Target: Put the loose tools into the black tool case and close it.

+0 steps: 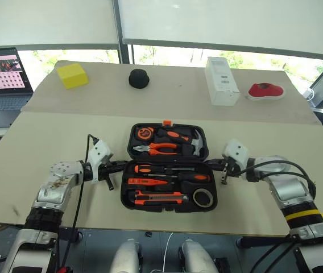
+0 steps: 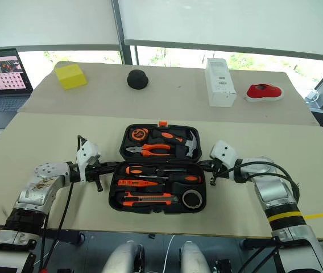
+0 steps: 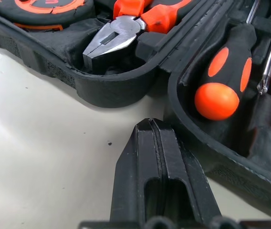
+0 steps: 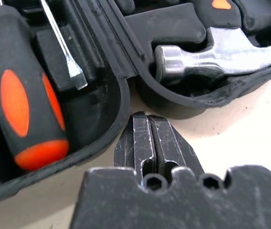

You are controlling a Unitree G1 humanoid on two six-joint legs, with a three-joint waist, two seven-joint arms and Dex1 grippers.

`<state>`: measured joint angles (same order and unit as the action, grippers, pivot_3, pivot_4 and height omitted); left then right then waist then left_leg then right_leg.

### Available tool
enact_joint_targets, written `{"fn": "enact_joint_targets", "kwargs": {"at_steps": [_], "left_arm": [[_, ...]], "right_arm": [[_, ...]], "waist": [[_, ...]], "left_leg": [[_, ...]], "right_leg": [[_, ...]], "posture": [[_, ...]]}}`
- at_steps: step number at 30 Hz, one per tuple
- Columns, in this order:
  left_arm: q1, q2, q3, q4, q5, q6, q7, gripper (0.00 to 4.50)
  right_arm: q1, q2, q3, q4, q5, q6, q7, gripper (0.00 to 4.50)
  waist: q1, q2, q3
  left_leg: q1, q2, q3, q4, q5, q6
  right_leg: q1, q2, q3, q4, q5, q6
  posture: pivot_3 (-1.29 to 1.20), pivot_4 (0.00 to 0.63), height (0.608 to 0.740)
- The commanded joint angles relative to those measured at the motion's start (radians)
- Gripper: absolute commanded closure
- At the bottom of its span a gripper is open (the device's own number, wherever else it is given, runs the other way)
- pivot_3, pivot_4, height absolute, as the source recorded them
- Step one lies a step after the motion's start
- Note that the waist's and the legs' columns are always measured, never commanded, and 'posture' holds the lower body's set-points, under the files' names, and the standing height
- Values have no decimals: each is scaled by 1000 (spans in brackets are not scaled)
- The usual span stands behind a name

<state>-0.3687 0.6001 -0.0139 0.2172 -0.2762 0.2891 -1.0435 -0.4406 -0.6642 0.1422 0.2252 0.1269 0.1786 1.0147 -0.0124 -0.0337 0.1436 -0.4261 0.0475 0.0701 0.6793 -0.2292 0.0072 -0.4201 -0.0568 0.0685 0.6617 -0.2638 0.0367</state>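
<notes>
Left eye view: we log the black tool case (image 1: pixel 168 168) lying open on the bench (image 1: pixel 48 142).
Nearest us, its front half holds two screwdrivers (image 1: pixel 173 173), utility knife (image 1: pixel 158 198) and tape roll (image 1: pixel 205 198). Left hand (image 1: pixel 111 170) and right hand (image 1: pixel 223 169), both with fingers pressed together and empty, flank the hinge line. Rear half: pliers (image 1: pixel 156 149), hammer (image 1: pixel 193 142), tape measure (image 1: pixel 144 133).

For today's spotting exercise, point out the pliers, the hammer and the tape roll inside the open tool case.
pliers (image 3: pixel 108 40), left wrist view, on the steel jaws.
hammer (image 4: pixel 197 59), right wrist view, on the steel head.
tape roll (image 1: pixel 205 198), left eye view, on the ring's rim.
</notes>
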Motion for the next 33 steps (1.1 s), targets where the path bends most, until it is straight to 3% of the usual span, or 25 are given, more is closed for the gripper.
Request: {"fn": "enact_joint_targets", "kwargs": {"at_steps": [1, 7, 11, 13, 17, 29, 32, 33], "left_arm": [[9, 56, 66, -84, -27, 114, 50, 3628], [-53, 164, 121, -174, -149, 432, 39, 1397], [-166, 147, 108, -184, -178, 630, 116, 85], [-250, 96, 101, -154, -169, 748, 216, 34], [-311, 44, 64, -133, -141, 832, 296, 34], [-355, -20, 10, -52, -115, 853, 371, 34], [-358, -34, 1, -28, -102, 845, 383, 0], [-359, -37, -2, -19, -102, 848, 383, 0]], "right_arm": [[-22, -52, -101, -78, 58, 152, -27, 3548], [-61, -131, -163, -253, 227, 520, 18, 1380], [-176, -152, -116, -276, 261, 855, -37, 64], [-278, -123, -74, -231, 251, 1023, -96, 23], [-395, -41, -71, -125, 240, 1148, -195, 23], [-504, 98, -82, 117, 207, 1177, -351, 23], [-503, 87, -43, 132, 203, 1194, -340, 633], [-499, 82, -30, 128, 204, 1207, -339, 1022]], "waist": [[0, 0, 0], [-2, 0, 1], [0, 0, 1], [2, -1, 1], [-3, -1, 1], [-3, -1, 1], [1, -1, 1], [2, -1, 1]], "left_leg": [[0, 0, 0, 0, 0, 0], [0, 1, -4, 0, 0, 0], [0, 0, -4, 0, 0, 0], [0, 0, -4, 1, 0, 0], [0, -1, -4, 1, 0, 0], [-5, -2, -3, 0, 1, 0], [-5, -2, -3, 0, 1, 0], [-5, -2, -3, 0, 1, 0]], "right_leg": [[0, 0, 0, 0, 0, 0], [-1, 0, 0, 1, 0, 0], [0, 0, 0, 1, 0, 0], [0, 0, 0, 2, 0, 0], [0, 1, 0, 1, 0, 0], [-5, 0, 0, 1, 0, 0], [-5, -1, -1, 1, 0, 0], [-4, -1, -1, 1, 0, 0]], "posture": [[0, 150, 740], [0, 150, 740], [0, 150, 740], [0, 150, 740], [0, 150, 740], [0, 150, 740], [0, 150, 740], [0, 150, 740]]}}
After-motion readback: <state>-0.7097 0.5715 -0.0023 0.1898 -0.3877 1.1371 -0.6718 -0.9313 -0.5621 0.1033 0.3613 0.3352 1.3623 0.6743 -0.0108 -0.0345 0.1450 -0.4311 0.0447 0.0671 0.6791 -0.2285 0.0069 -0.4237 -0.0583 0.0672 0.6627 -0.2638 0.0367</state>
